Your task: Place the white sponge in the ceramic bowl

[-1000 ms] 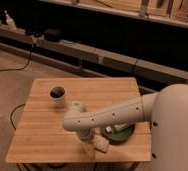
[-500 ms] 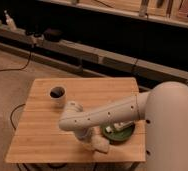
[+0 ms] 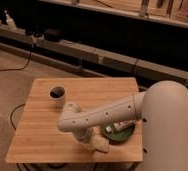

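The white sponge (image 3: 101, 145) is a small cream block lying near the table's front edge, just left of the ceramic bowl. The dark green ceramic bowl (image 3: 122, 134) sits at the front right of the wooden table (image 3: 37, 135), and my white arm hides much of it. A small white and green thing (image 3: 118, 128) shows at the bowl, under the arm. My gripper (image 3: 89, 138) points down at the table, closed on the sponge. The arm reaches in from the right, bends at the elbow and blocks the view of the gripper's tip.
A white cup (image 3: 57, 96) with a dark inside stands at the table's back left. My large white body (image 3: 169, 130) fills the right side. A dark shelf with cables (image 3: 47, 37) runs along the back, and carpet lies to the left.
The arm's elbow has swung a little to the left and forward. The gripper has stayed low and closed on the sponge, which has shifted slightly left along the front edge.
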You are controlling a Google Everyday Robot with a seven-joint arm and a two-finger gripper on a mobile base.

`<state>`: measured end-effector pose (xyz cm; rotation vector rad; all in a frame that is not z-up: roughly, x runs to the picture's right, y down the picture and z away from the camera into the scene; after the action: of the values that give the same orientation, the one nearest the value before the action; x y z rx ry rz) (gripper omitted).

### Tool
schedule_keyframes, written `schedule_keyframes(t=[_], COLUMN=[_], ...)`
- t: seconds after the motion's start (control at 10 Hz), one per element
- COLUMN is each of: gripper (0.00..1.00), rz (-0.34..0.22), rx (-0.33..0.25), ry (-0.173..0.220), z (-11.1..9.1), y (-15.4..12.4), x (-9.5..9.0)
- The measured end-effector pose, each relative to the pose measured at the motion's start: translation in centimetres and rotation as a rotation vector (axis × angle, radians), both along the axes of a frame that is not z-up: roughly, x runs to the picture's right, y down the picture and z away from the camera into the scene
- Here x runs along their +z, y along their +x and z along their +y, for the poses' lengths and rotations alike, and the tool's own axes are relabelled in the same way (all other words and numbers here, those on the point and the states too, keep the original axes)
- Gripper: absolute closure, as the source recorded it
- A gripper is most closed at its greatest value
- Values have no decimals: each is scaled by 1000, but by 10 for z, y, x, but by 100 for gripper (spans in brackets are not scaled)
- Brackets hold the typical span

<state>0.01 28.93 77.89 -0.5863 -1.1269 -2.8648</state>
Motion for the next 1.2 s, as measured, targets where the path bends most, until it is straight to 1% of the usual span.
schedule_keyframes(t=[0.1,0.3,0.4,0.5,0.7,0.9,1.0,1.1,1.2], gripper=[62,62,62,62,62,62,62,62,62], rz=[-19,-63,-80,-93,-100,-90,-90,-99,-109], rx=[16,21,25,30,48,90,110,156,187], ry=[13,37,52,71,93,104,109,125,137], z=[-8,-32,-47,-66,-92,-109,-114,-125,-132], y=[-7,-15,-16,-13,-3,12,17,23,27], x=[-4,-16,-22,-28,-35,-40,-42,-46,-49])
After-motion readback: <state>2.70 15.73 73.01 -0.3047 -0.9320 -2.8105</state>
